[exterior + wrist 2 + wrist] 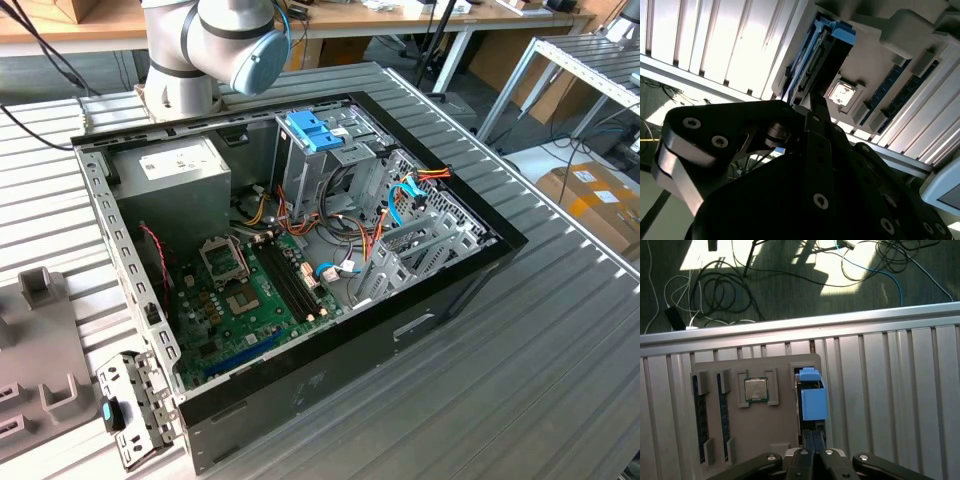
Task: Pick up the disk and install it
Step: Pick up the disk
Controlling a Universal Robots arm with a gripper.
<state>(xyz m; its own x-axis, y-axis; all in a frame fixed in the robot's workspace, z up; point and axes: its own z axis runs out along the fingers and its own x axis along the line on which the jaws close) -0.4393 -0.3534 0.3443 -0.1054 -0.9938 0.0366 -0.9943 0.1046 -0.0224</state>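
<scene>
The disk [811, 396] stands on edge in a slot of a grey parts tray [770, 425], its bright blue carrier frame facing up. In the second wrist view the disk [826, 52] shows its dark side and blue edge. My gripper [813, 434] is shut above the disk, clear of it, in line with its slot. In the second wrist view the gripper's tips show against the end of the disk toward the table edge. It does not grip the disk. In the exterior view, the open computer case [300, 250] lies on the slatted table with its blue-topped metal drive cage [315, 135].
The tray also holds a processor chip [756, 389] and memory sticks [699, 415]. The slatted table edge [790, 327] runs just beyond the tray, with cables on the floor [715, 290] past it. The arm's base [190, 60] stands behind the case.
</scene>
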